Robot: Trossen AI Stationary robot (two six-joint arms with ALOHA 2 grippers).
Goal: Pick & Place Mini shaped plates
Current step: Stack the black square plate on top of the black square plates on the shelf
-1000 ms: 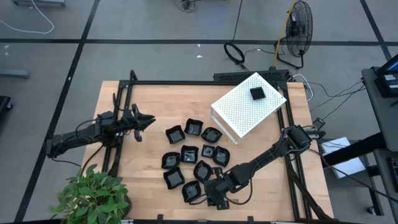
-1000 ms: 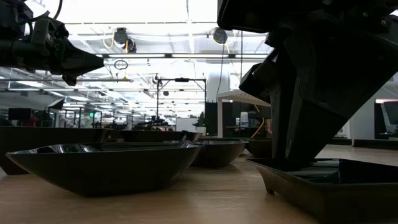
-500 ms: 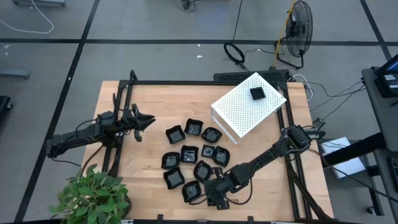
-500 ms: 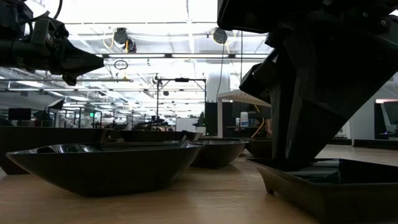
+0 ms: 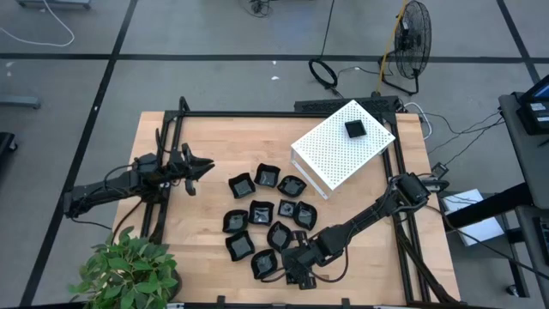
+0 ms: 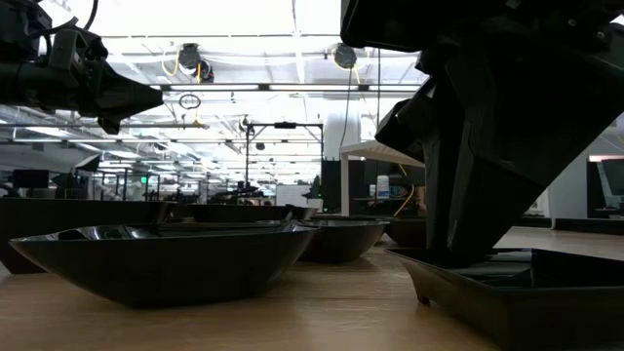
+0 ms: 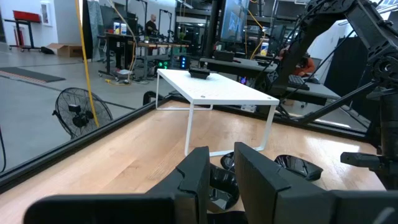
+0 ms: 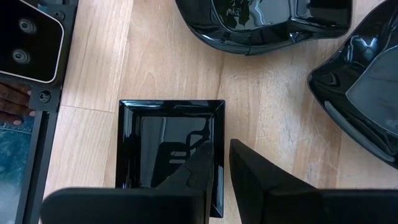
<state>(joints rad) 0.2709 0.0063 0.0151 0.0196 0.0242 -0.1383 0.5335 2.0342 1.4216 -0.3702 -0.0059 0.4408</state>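
Observation:
Several glossy black mini shaped plates (image 5: 266, 215) lie on their bases in a loose cluster mid-table. One more plate (image 5: 355, 129) sits on top of the white perforated box (image 5: 343, 148). At the near edge my right gripper (image 5: 296, 271) reaches down onto a square plate (image 8: 169, 155) and is slightly open. At the table's left side my left gripper (image 5: 206, 165) hovers level above the wood, slightly open, with nothing between its fingers (image 7: 196, 180). It points toward the box (image 7: 214, 93). My right gripper has one side rim (image 8: 219, 134) of the square plate between its fingers. One finger (image 8: 198, 163) is inside the dish and the other (image 8: 252, 171) is outside. The fingers come slanting down from the table's right and far side. The plate (image 6: 507, 297) sits level on the table.
A leaf-shaped plate (image 6: 166, 258) and other plates lie close to the left of the held one. A black frame rail (image 5: 163, 197) borders the table. A potted plant (image 5: 129, 275) stands at the near left corner. A black device (image 8: 25, 37) sits at the near edge.

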